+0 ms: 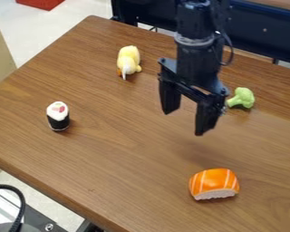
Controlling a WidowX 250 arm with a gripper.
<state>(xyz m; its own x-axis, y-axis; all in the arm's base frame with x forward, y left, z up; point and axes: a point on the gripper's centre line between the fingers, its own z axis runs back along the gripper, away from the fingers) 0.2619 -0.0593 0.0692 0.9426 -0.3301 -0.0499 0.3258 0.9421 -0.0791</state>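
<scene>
The brown, wood-grained table (pixel 123 158) lay beneath the gripper (pixel 184 123), its fingers spread wide. A knobbly, light-green toy broccoli (pixel 244 97) rested near it toward the right edge; nearer the camera sat a white-striped orange sushi piece (pixel 215 181), with a black-wrapped roll (pixel 58 118) and yellow plush toy (pixel 128 58) farther left.

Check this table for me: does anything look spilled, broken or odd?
Nothing stands out. The black-and-white toy sushi roll stands upright; the orange, white-striped toy sushi, green toy broccoli and yellow plush toy look whole. I see no spill on the brown wood-grain table. The black robot arm holds nothing in its open jaws.
</scene>
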